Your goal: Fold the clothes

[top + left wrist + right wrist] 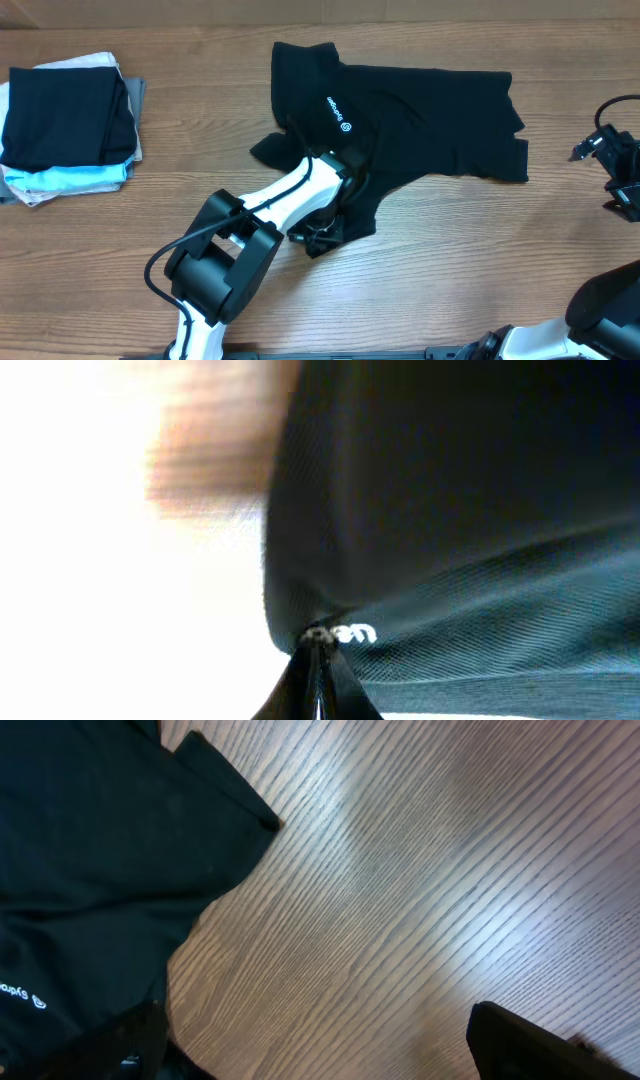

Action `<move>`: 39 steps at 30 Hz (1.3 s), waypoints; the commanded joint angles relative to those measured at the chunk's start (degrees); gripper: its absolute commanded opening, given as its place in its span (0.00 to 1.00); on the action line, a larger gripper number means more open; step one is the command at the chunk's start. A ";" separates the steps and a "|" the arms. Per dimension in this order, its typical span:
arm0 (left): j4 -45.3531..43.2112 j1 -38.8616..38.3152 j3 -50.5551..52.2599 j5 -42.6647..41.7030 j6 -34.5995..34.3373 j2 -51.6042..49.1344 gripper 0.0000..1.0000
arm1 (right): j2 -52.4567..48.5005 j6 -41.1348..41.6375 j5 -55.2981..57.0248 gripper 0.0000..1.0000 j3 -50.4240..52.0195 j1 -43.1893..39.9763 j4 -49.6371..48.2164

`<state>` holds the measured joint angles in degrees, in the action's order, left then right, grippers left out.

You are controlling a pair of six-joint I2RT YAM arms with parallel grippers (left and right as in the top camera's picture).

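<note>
Where left gripper (318,648) clamps, T-shirt (430,110) hem, seemingly lifted.

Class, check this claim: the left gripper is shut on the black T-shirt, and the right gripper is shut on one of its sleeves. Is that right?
Not quite. The left gripper is shut on the black T-shirt, but the right gripper is open and holds nothing. The right wrist view shows its fingers wide apart over the bare table.
</note>
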<state>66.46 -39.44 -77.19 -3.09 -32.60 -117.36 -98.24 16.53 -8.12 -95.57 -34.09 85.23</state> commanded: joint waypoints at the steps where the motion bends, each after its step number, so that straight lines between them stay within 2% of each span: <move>1: 1.14 -0.44 4.52 -1.01 1.27 -1.03 0.04 | 1.09 0.20 -0.07 1.00 -0.90 -0.07 -0.13; 6: 0.33 -0.44 9.86 -0.98 0.26 -1.03 0.04 | 1.09 0.20 -0.04 1.00 -0.90 -0.07 -0.13; 12: 2.21 -0.44 10.29 1.97 -1.01 1.44 0.04 | 1.09 0.20 -0.04 1.00 -0.90 -0.07 -0.13; 21: -3.13 0.04 6.19 5.18 -2.10 21.11 0.04 | 1.09 0.17 -0.02 1.00 -0.90 -0.07 -0.55; 23: -4.28 0.07 4.13 5.70 -2.08 24.46 0.09 | 1.09 0.04 0.15 1.00 -0.90 -0.07 -4.39; 27: -4.79 0.09 -0.22 6.34 -1.60 29.20 0.10 | 1.05 0.00 0.15 1.00 -0.90 -0.07 -9.79; 34: -7.19 1.18 -3.23 6.67 0.50 30.27 0.06 | 1.05 0.09 -0.63 1.00 -0.90 -0.07 -12.39; 36: -8.20 2.58 -3.23 6.69 1.20 30.25 0.05 | 1.05 0.85 -4.24 1.00 -0.90 -0.07 -12.92; 39: -8.04 5.92 -3.23 6.64 1.33 30.10 0.04 | 1.05 1.09 -10.08 1.00 -0.90 -0.07 -5.97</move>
<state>58.41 -36.45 -79.46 2.39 -32.67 -87.02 -98.24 16.86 -12.43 -95.59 -34.09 75.72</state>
